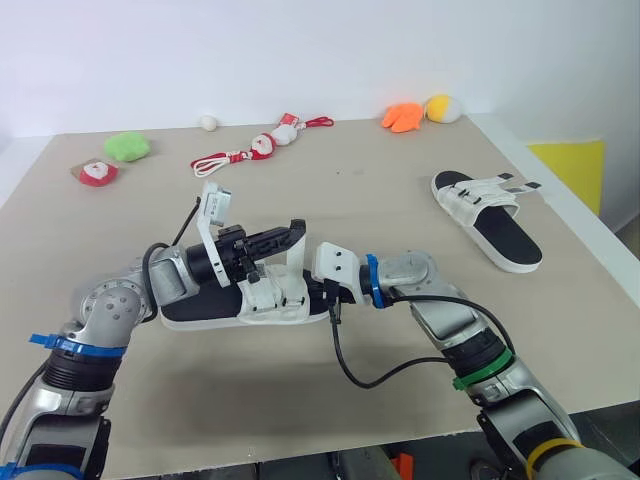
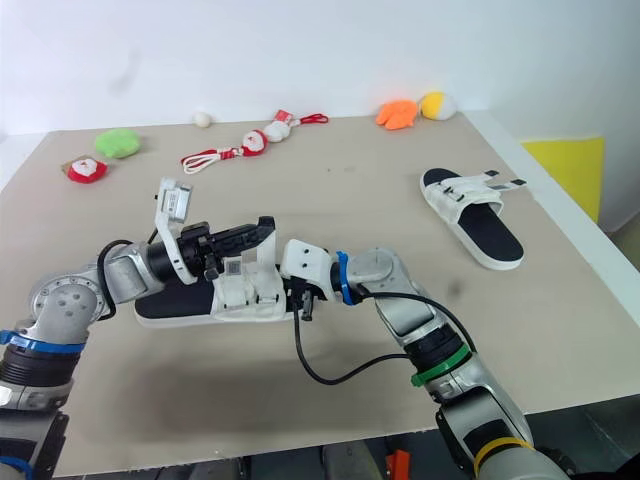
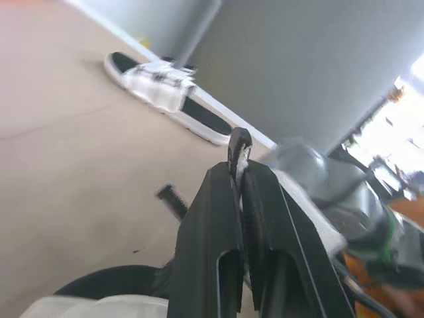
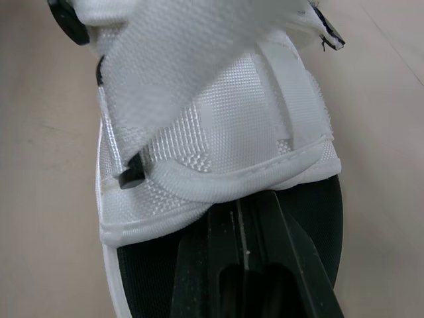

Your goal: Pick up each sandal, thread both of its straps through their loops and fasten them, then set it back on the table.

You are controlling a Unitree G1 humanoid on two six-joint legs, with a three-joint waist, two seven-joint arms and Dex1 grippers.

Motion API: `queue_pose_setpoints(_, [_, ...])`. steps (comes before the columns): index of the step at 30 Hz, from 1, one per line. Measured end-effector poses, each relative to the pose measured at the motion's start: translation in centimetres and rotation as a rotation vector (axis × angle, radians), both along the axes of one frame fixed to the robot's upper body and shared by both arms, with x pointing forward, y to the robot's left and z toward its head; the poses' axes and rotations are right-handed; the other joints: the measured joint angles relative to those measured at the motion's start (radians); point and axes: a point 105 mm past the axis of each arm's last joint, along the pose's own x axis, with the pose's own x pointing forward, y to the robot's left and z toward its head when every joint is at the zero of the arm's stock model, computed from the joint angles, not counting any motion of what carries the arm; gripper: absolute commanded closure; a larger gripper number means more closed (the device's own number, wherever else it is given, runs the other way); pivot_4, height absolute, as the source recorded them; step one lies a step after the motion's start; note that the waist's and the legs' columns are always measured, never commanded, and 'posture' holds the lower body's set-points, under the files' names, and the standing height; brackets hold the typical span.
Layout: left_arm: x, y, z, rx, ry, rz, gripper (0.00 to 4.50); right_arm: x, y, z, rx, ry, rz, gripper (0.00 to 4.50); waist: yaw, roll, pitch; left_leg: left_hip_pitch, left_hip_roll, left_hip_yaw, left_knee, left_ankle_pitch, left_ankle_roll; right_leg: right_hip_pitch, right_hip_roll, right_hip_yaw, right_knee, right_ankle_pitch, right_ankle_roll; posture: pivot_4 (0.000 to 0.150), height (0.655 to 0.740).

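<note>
Along the table's [image 1: 380,190] back edge at the left: one red-and-white plush toy [image 1: 97,172], one green plush toy [image 1: 128,147]. Two sandals in all, both with white soles, black footbeds and white woven bands.

Nearer sandal [image 1: 215,315] flat on the table, left of middle, between both arms. Left end effector [image 1: 295,232] above its band, pressed together, pinching a black-tipped strap [image 3: 236,138]. Right end effector [image 4: 242,199] also pressed together, tucked under the band [image 4: 218,132], over the footbed.

Second sandal [image 1: 487,215] well apart at the right, flat on the table, strap ends sticking out toward the right edge.
</note>
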Motion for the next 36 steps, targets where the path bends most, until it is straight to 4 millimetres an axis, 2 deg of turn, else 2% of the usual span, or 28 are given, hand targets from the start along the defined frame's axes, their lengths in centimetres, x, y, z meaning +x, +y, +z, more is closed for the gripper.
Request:
queue_pose_setpoints(4, [0.4,0.0,-0.3,0.007,0.029,0.018,4.41,0.0,0.0,0.0,0.0,0.0,-0.001,4.5,0.0,0.0,0.0,0.0,0.0,0.0,0.0,0.0,0.0,0.0,0.0,0.0,0.0,0.0,0.0,0.15,0.74])
queue_pose_setpoints(15, [1.8,1.8,-2.2,0.023,0.153,0.152,4.41,-0.2,0.0,-0.2,0.007,-0.004,-0.009,4.5,0.0,0.0,0.0,0.0,0.0,0.0,0.0,0.0,0.0,0.0,0.0,0.0,0.0,0.0,0.0,0.15,0.74])
queue_pose_setpoints(21, [2.6,2.6,-4.0,0.005,0.288,0.224,4.41,-0.1,0.0,-0.2,0.007,-0.002,-0.01,4.5,0.0,0.0,0.0,0.0,-0.001,-0.001,0.001,0.0,0.0,0.0,0.0,0.0,0.0,0.0,0.0,0.15,0.74])
queue_pose_setpoints(31, [2.7,3.1,-5.0,-0.032,0.4,0.236,4.41,-0.1,0.1,-0.2,0.006,-0.001,-0.008,4.5,0.0,0.0,0.0,0.0,-0.001,-0.001,0.0,0.0,-0.001,0.0,0.0,0.0,0.0,0.001,0.001,0.15,0.74])
queue_pose_setpoints(36, [2.8,3.1,-5.7,0.018,0.403,0.255,4.41,-0.1,0.0,-0.2,0.005,-0.001,-0.008,4.5,0.0,0.0,0.0,0.0,-0.001,-0.001,0.0,0.0,-0.001,0.0,0.0,0.0,0.0,0.001,0.001,0.15,0.74])
